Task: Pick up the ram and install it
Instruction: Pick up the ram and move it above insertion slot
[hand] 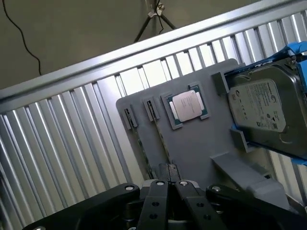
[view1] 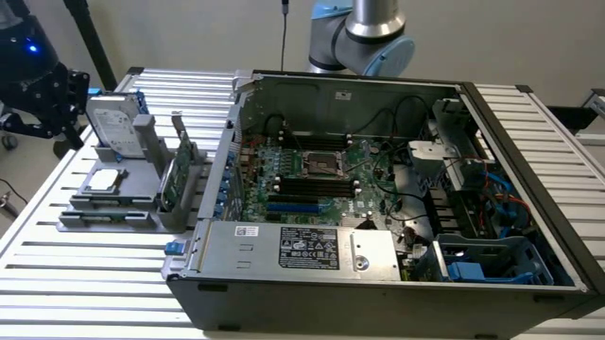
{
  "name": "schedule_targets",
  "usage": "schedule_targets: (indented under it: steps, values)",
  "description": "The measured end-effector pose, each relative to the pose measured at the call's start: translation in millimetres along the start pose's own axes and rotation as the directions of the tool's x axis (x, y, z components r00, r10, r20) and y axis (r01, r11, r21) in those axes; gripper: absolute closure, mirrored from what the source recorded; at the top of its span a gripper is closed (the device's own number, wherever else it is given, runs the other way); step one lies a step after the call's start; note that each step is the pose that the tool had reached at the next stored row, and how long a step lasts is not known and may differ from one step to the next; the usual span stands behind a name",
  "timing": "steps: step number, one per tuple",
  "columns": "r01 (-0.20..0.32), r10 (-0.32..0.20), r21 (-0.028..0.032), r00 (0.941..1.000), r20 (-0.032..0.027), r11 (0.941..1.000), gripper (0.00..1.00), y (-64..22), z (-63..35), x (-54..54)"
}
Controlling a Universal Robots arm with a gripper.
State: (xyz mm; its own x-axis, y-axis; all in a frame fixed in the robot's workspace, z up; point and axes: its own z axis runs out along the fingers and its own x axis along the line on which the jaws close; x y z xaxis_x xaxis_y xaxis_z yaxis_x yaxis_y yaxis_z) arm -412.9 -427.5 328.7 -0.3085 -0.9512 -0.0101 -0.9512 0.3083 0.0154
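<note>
On gray holder (hand: 192, 148): processor (hand: 187, 106), hard drive (hand: 261, 103), ram (hand: 160, 139) edge-on; tool (hand: 168, 183) pressed together, near ram.

Slatted metal table (view1: 85, 283) carries a grey holder (view1: 113, 225) and open computer case (view1: 378, 301).

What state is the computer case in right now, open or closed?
Open. The computer case lies on its side with no side panel over it, so the motherboard inside is plainly visible in the exterior view.
</note>
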Motion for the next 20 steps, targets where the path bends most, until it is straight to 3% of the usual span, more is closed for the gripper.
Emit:
schedule_targets:
  steps: [6, 20]
  values:
    - [0.100, -0.100, 0.0008, 0.9950, -0.0022, 0.9950, 0.89, -0.1, 4.8, 0.0]
    - [0.239, -0.239, 0.0000, 0.9710, -0.0077, 0.9711, 0.89, -7.1, 16.8, -2.1]
